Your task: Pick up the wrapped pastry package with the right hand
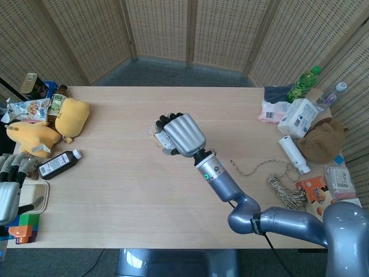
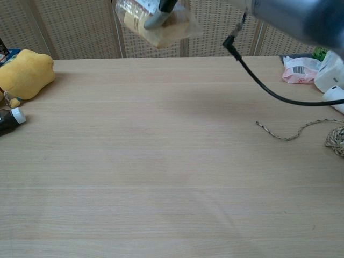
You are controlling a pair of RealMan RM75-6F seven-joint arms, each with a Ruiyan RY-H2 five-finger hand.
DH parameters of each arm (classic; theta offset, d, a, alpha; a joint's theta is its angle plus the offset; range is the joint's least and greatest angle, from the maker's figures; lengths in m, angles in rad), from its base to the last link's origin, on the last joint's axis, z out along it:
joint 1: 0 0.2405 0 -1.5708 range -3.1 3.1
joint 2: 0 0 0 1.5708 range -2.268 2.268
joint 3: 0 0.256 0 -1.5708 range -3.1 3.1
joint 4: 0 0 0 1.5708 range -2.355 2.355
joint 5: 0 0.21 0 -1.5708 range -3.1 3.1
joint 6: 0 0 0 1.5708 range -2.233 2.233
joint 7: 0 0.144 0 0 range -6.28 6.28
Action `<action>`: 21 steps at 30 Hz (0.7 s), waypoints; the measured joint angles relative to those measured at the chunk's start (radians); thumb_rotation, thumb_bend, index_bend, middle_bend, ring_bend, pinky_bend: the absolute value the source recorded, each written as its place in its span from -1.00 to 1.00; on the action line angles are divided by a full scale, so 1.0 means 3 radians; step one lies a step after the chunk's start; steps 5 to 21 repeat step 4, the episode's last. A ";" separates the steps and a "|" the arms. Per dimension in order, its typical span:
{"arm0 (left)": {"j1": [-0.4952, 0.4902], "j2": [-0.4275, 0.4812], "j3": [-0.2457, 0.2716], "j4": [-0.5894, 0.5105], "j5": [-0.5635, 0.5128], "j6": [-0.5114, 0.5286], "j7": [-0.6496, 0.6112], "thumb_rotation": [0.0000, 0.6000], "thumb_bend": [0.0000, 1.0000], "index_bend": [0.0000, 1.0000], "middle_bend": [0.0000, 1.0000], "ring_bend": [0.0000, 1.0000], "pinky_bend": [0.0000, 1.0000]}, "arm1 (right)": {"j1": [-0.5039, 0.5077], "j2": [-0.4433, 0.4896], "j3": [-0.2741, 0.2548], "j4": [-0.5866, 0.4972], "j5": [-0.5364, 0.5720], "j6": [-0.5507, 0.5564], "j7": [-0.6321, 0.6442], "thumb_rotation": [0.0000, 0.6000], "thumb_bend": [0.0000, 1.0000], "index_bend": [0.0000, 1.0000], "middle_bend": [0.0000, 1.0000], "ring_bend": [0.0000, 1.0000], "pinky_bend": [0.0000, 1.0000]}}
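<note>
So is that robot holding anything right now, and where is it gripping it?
Yes: the right hand holds the wrapped pastry package from above, fingers around its top, lifted clear of the table.

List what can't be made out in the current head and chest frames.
- Wrapped pastry package, head view: mostly hidden under the right robot hand; only an edge shows.
- Right robot hand, chest view: cut off by the top edge; grip not visible beyond one fingertip.
- Left robot hand, head view: cut by the left edge; cannot tell if it holds anything.
- Print on the dark bottle, head view: too small to read.
</note>
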State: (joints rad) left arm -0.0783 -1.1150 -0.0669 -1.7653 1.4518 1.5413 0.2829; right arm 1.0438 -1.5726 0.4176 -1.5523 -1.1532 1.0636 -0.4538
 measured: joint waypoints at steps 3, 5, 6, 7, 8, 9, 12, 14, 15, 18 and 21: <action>0.0010 0.0022 0.0008 -0.0042 0.0039 0.0024 -0.0008 1.00 -1.00 -0.65 -1.00 -1.00 -1.00 | -0.0051 0.0248 0.0088 -0.0416 0.0224 0.0144 -0.0350 1.00 -0.83 -0.02 0.09 -0.09 0.16; 0.0013 0.0028 0.0011 -0.0051 0.0047 0.0029 -0.0007 1.00 -1.00 -0.65 -1.00 -1.00 -1.00 | -0.0067 0.0312 0.0108 -0.0501 0.0288 0.0184 -0.0414 1.00 -0.83 -0.02 0.09 -0.09 0.17; 0.0013 0.0028 0.0011 -0.0051 0.0047 0.0029 -0.0007 1.00 -1.00 -0.65 -1.00 -1.00 -1.00 | -0.0067 0.0312 0.0108 -0.0501 0.0288 0.0184 -0.0414 1.00 -0.83 -0.02 0.09 -0.09 0.17; 0.0013 0.0028 0.0011 -0.0051 0.0047 0.0029 -0.0007 1.00 -1.00 -0.65 -1.00 -1.00 -1.00 | -0.0067 0.0312 0.0108 -0.0501 0.0288 0.0184 -0.0414 1.00 -0.83 -0.02 0.09 -0.09 0.17; 0.0013 0.0028 0.0011 -0.0051 0.0047 0.0029 -0.0007 1.00 -1.00 -0.65 -1.00 -1.00 -1.00 | -0.0067 0.0312 0.0108 -0.0501 0.0288 0.0184 -0.0414 1.00 -0.83 -0.02 0.09 -0.09 0.17; 0.0013 0.0028 0.0011 -0.0051 0.0047 0.0029 -0.0007 1.00 -1.00 -0.65 -1.00 -1.00 -1.00 | -0.0067 0.0312 0.0108 -0.0501 0.0288 0.0184 -0.0414 1.00 -0.83 -0.02 0.09 -0.09 0.17; 0.0013 0.0028 0.0011 -0.0051 0.0047 0.0029 -0.0007 1.00 -1.00 -0.65 -1.00 -1.00 -1.00 | -0.0067 0.0312 0.0108 -0.0501 0.0288 0.0184 -0.0414 1.00 -0.83 -0.02 0.09 -0.09 0.17; 0.0013 0.0028 0.0011 -0.0051 0.0047 0.0029 -0.0007 1.00 -1.00 -0.65 -1.00 -1.00 -1.00 | -0.0067 0.0312 0.0108 -0.0501 0.0288 0.0184 -0.0414 1.00 -0.83 -0.02 0.09 -0.09 0.17; 0.0013 0.0028 0.0011 -0.0051 0.0047 0.0029 -0.0007 1.00 -1.00 -0.65 -1.00 -1.00 -1.00 | -0.0067 0.0312 0.0108 -0.0501 0.0288 0.0184 -0.0414 1.00 -0.83 -0.02 0.09 -0.09 0.17; 0.0013 0.0028 0.0011 -0.0051 0.0047 0.0029 -0.0007 1.00 -1.00 -0.65 -1.00 -1.00 -1.00 | -0.0067 0.0312 0.0108 -0.0501 0.0288 0.0184 -0.0414 1.00 -0.83 -0.02 0.09 -0.09 0.17; 0.0013 0.0028 0.0011 -0.0051 0.0047 0.0029 -0.0007 1.00 -1.00 -0.65 -1.00 -1.00 -1.00 | -0.0067 0.0312 0.0108 -0.0501 0.0288 0.0184 -0.0414 1.00 -0.83 -0.02 0.09 -0.09 0.17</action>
